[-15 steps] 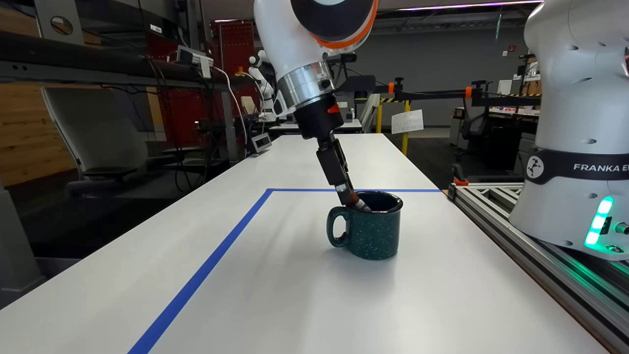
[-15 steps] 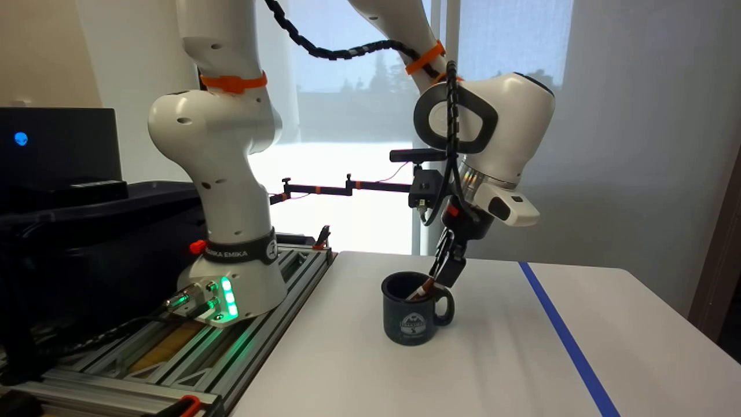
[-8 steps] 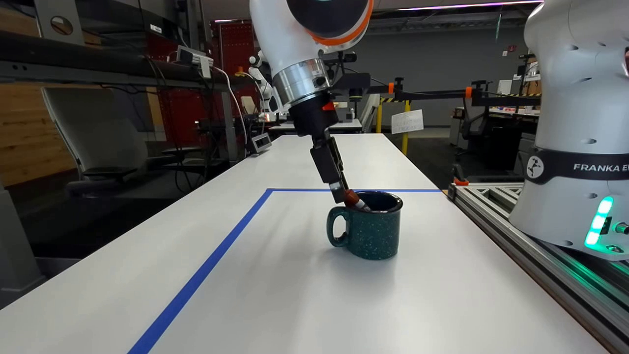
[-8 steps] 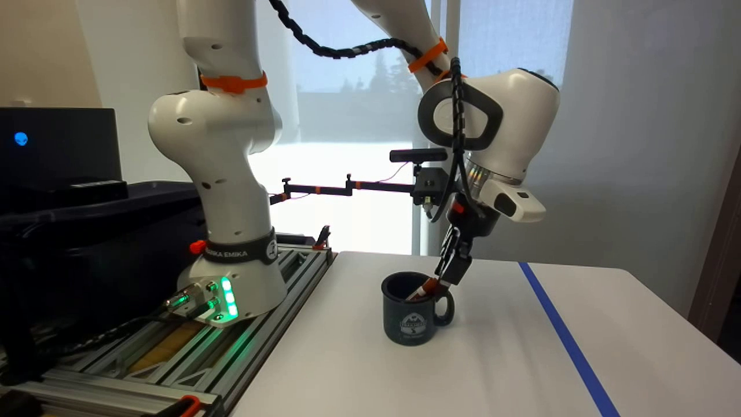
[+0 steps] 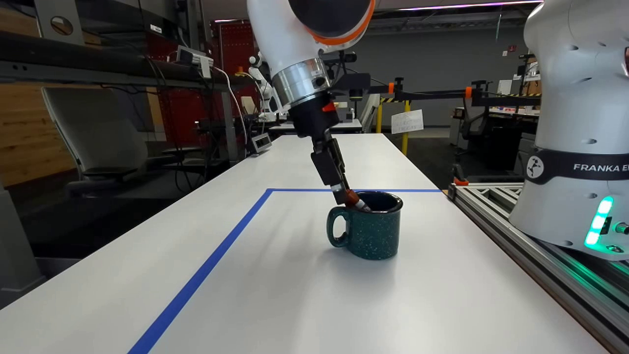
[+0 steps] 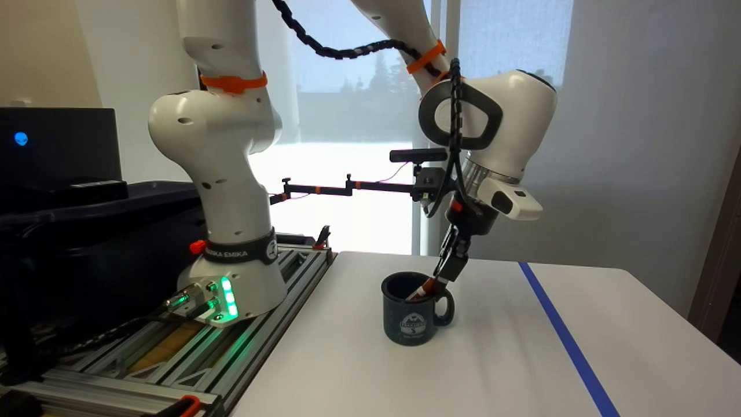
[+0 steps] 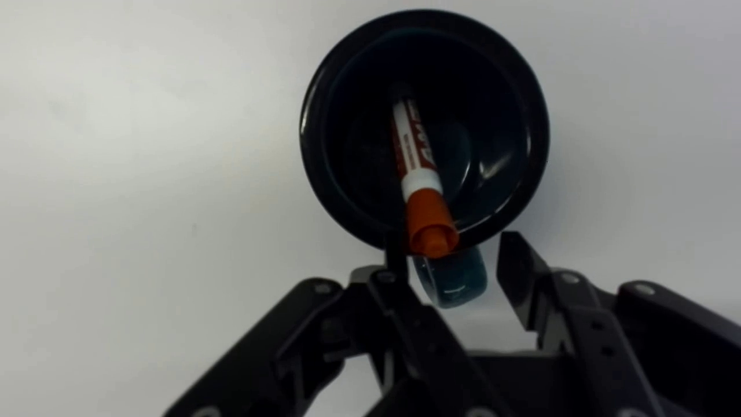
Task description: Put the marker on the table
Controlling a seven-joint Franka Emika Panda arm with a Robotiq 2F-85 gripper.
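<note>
Closing low could snag the speckled mug (image 5: 373, 236) by its handle (image 7: 455, 282), upsetting the orange-capped marker (image 7: 418, 168) leaning inside; jaws stand well apart, gripping nothing, 1 fingertip (image 7: 396, 253) perhaps touching the cap (image 7: 430, 220)

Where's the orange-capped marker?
In the wrist view, the orange-capped marker leans inside the round teal mug, its cap at the rim by the handle.

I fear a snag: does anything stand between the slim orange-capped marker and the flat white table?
Yes: the speckled dark teal mug. The marker leans inside it, cap end at the rim by the handle, so the mug's wall and bottom separate it from the table.
</note>
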